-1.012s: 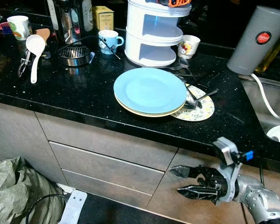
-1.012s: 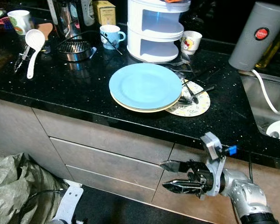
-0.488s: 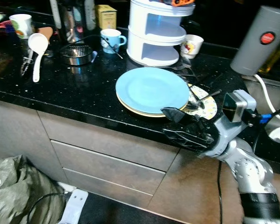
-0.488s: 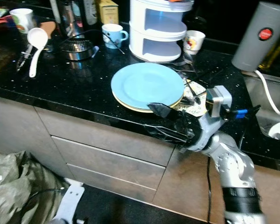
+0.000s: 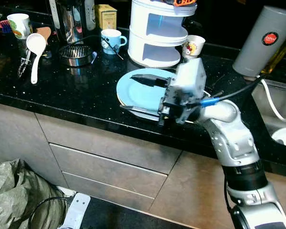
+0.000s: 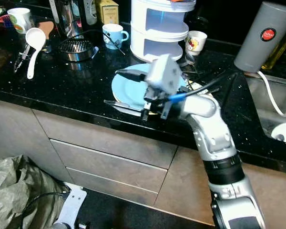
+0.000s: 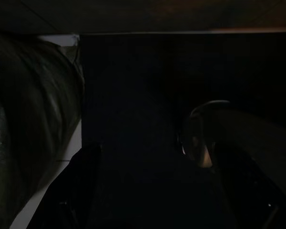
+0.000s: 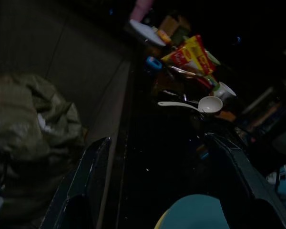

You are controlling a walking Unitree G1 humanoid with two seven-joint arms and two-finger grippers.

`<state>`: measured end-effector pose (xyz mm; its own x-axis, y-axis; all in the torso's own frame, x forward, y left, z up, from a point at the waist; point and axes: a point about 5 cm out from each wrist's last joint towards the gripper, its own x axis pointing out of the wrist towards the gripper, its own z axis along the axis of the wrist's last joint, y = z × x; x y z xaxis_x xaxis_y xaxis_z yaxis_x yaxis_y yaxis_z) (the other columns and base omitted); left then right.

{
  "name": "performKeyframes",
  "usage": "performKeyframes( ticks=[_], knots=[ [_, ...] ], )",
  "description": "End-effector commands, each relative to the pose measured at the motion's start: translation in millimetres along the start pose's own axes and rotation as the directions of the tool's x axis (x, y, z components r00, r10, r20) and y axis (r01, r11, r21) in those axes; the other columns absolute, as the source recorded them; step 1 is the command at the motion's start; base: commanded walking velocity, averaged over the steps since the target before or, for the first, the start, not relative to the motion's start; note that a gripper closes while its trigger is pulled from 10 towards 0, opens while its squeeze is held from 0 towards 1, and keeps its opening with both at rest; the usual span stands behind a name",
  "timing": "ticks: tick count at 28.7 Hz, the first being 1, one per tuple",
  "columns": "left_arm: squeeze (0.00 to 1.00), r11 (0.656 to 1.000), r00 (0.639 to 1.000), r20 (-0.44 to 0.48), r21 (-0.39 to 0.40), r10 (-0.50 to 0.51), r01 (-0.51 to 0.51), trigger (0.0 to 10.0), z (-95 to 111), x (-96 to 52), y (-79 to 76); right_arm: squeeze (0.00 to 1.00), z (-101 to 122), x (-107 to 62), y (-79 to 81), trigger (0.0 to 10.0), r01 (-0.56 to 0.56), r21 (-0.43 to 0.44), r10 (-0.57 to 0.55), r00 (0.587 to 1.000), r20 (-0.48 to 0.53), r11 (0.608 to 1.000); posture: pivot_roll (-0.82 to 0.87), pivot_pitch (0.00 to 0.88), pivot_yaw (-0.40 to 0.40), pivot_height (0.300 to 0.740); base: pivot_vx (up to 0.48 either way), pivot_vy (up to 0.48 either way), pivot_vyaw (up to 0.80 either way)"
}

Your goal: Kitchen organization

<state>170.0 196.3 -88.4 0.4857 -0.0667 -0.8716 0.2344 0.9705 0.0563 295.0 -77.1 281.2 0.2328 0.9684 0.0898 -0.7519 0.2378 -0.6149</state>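
While head views show the right tool (image 5: 140, 93) spread wide, empty, over the blue plate (image 5: 145, 95), wrist view adds a green bag (image 8: 24, 129).

A silver jointed right arm (image 5: 229, 138) bears a blue-tipped black cable and black-fingered tool (image 5: 143, 94).

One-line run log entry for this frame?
right end effector: open, fingers straddling blue plate | blue plate: on counter, stacked on cream plate | left end effector: idle, dark

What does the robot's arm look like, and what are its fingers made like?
The right arm is shiny silver with rounded joints and a black band lower down. A blue-tipped black cable runs along it. A pale grey box sits at the wrist, and the right gripper has two long, thin black fingers.
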Motion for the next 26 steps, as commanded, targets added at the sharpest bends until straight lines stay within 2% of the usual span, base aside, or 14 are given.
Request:
performKeyframes(
  ticks=[1,2,6,8,15,20,26],
  knots=[
    [0.0,1.0,1.0,-0.003,-0.003,-0.008,0.008,10.0,-3,0.3,-4.7,0.0,-2,1.5,3.4,10.0,-0.035,-0.043,0.034,0.999,-0.036,0.998,0.09,0.041,-0.081,0.74,0.0,0.0,0.0],
    [0.0,1.0,1.0,-0.002,-0.002,-0.008,0.008,10.0,-3,0.3,-4.9,0.0,-7,2.7,6.7,10.0,-0.07,-0.112,0.058,0.992,-0.108,0.991,0.09,0.042,-0.082,0.74,0.0,0.0,0.0],
    [0.0,1.0,1.0,-0.002,-0.002,-0.008,0.008,10.0,-3,0.3,-4.9,0.0,-11,2.8,4.5,10.0,-0.067,-0.18,0.036,0.985,-0.171,0.981,0.09,0.042,-0.082,0.74,0.0,0.0,0.0],
    [0.0,1.0,1.0,-0.002,0.0,-0.007,0.007,10.0,-3,0.4,-4.9,0.0,-16,0.7,-1.8,10.0,-0.041,-0.222,-0.011,0.974,-0.226,0.974,0.09,0.04,-0.082,0.74,0.0,0.0,0.0],
    [0.0,1.0,1.0,-0.003,0.007,-0.007,0.007,10.0,-3,0.4,-4.9,0.0,-24,-10.0,-7.9,10.0,-0.037,-0.25,-0.04,0.955,-0.294,0.968,0.08,0.034,-0.077,0.74,0.0,0.0,0.0],
    [0.0,1.0,1.0,-0.01,0.011,-0.01,0.01,10.0,-5,0.4,-6.0,0.0,-33,-27.7,-7.1,10.0,-0.074,-0.257,-0.024,0.934,-0.357,0.963,0.08,0.032,-0.075,0.74,0.0,0.0,0.0],
    [0.0,1.0,1.0,-0.011,0.014,-0.011,0.011,10.0,-5,0.4,-6.3,0.0,-37,-33.6,-8.7,10.0,-0.08,-0.274,-0.034,0.921,-0.387,0.959,0.07,0.029,-0.075,0.74,0.0,0.0,0.0]
  ],
)
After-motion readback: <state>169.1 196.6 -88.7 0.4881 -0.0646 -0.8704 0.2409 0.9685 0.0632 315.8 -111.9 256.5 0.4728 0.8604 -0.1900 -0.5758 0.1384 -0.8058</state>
